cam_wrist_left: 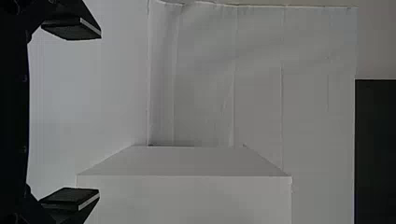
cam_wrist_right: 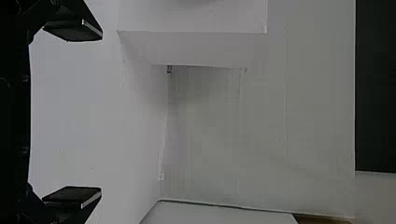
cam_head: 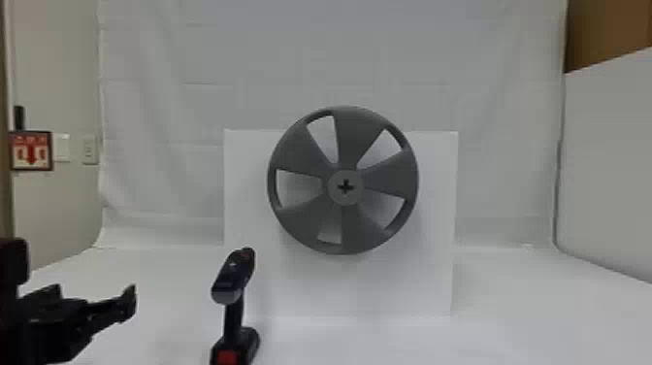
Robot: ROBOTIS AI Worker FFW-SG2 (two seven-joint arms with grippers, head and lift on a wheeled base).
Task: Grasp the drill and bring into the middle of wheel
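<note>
At the left edge of the head view, my left gripper (cam_head: 93, 295) is held out over the table, left of the drill (cam_head: 234, 310) and apart from it. The black drill stands upright on its battery base, its lowest part cut off by the bottom edge. Up and to the right of it, the grey five-spoked wheel (cam_head: 351, 133) is mounted on a white box, with a cross-shaped mark at its hub. In the left wrist view the left gripper (cam_wrist_left: 100, 114) is spread open around nothing. The right gripper (cam_wrist_right: 101, 114), in its own wrist view, is likewise open and holds nothing.
The white box (cam_head: 427, 286) behind the wheel rises from the white table (cam_head: 533, 315). A white cloth (cam_head: 160, 111) hangs behind it, and a white panel (cam_head: 606, 160) borders the right side.
</note>
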